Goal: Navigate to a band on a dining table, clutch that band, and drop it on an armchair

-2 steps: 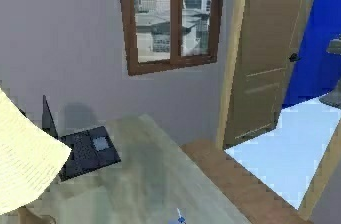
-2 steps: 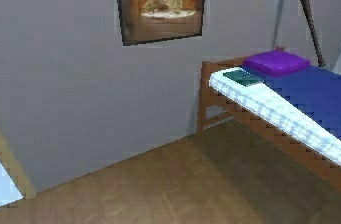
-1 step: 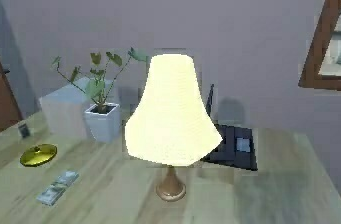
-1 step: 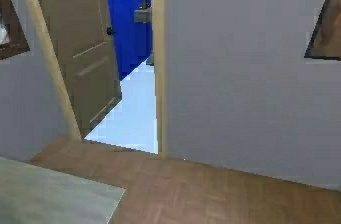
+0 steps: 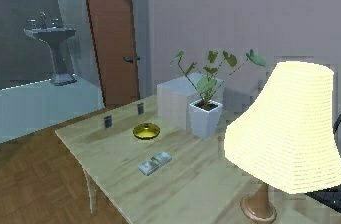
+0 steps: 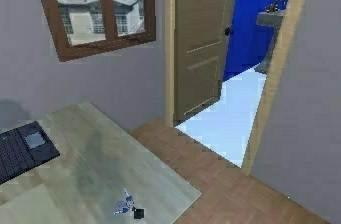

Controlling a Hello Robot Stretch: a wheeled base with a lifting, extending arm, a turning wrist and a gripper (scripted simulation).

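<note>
While the dining table (image 5: pixel 183 185) fills the forward view's lower half, a yellow ring-shaped band (image 5: pixel 146 131) lies mid-top, well in from the left edge and near a white potted plant (image 5: pixel 206 112). A lamp (image 5: pixel 283 125) crowds the near right. Bare wood floor (image 5: pixel 18 165) lies off the table's left edge. Arm side view: a laptop (image 6: pixel 13 152) on a tabletop (image 6: pixel 88 150); open floor (image 6: pixel 228 175) runs from its corner to an open door (image 6: pixel 196 60). State of the gripper: cannot tell.

Lamp (image 5: pixel 283 125), potted plant (image 5: pixel 206 100) — laptop (image 6: pixel 13 152)
</note>
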